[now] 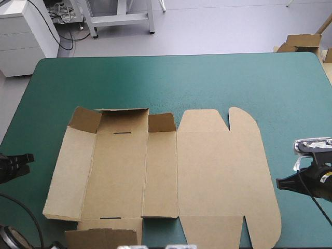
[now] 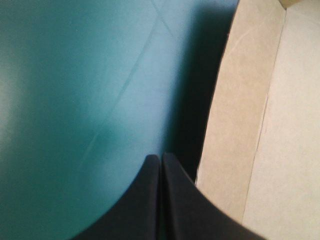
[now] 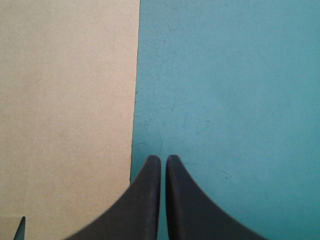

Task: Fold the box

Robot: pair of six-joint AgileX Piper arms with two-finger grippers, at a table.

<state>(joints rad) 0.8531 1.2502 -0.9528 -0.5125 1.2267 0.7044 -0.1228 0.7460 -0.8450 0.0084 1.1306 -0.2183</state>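
Note:
The brown box (image 1: 166, 176) lies opened out on the teal-green cover, the lid panel (image 1: 223, 181) flat on the right. At the left part, the far wall (image 1: 123, 116) and its two corner tabs stand raised. My left gripper (image 1: 29, 157) is shut and empty, low over the cover just off the box's left edge. In the left wrist view its tips (image 2: 161, 158) meet beside the box's side panel (image 2: 240, 125). My right gripper (image 1: 279, 182) is shut too, right of the lid's edge. In the right wrist view its tips (image 3: 163, 159) sit over the cover next to the lid (image 3: 65, 100).
More brown board (image 1: 302, 42) stands past the table's far right corner. The box's near flap (image 1: 104, 234) reaches the table's front edge. Teal-green cover (image 1: 171, 78) stretches from the box to the far edge.

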